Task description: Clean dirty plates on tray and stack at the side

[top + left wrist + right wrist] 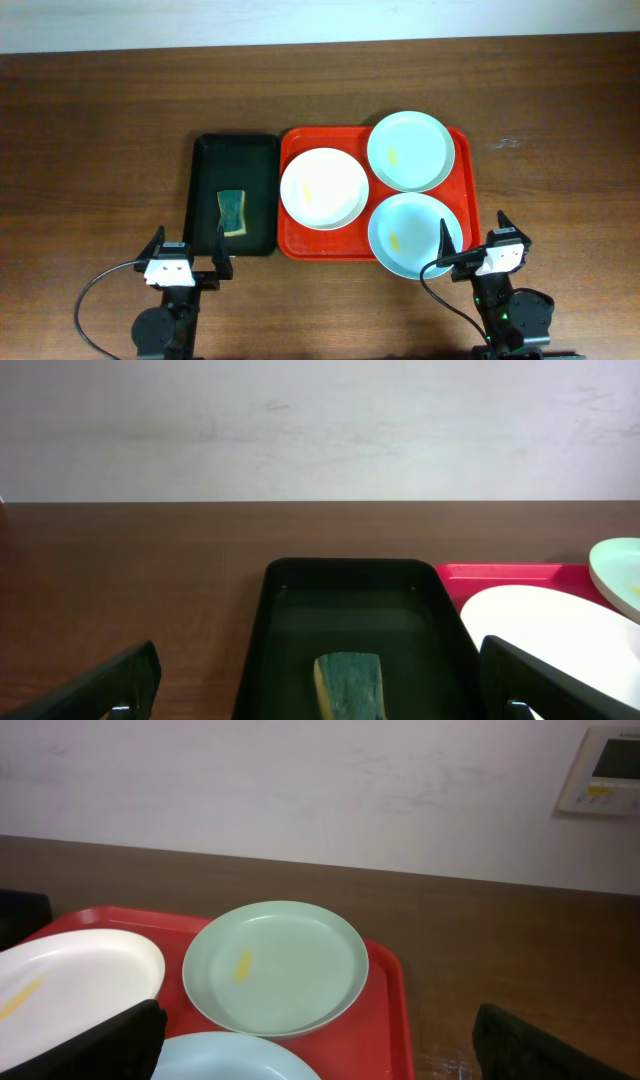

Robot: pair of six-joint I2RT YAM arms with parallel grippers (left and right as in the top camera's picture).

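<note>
The red tray [292, 238] holds three plates: a white plate [324, 188] at its left, a mint plate [408, 150] at the back right and a pale blue plate [414, 235] at the front right, each with a yellow smear. My left gripper [187, 262] is open and empty at the table's front, just before the black tray. My right gripper [473, 250] is open and empty at the front right corner of the red tray, one finger over the blue plate's rim. The right wrist view shows the mint plate [275, 965], the white plate [70, 980] and the red tray [385, 1010].
A narrow black tray [205, 195] stands left of the red tray and holds a green and yellow sponge [232, 212], also in the left wrist view [350, 682]. Bare wooden table [560, 150] lies to the right and left of the trays.
</note>
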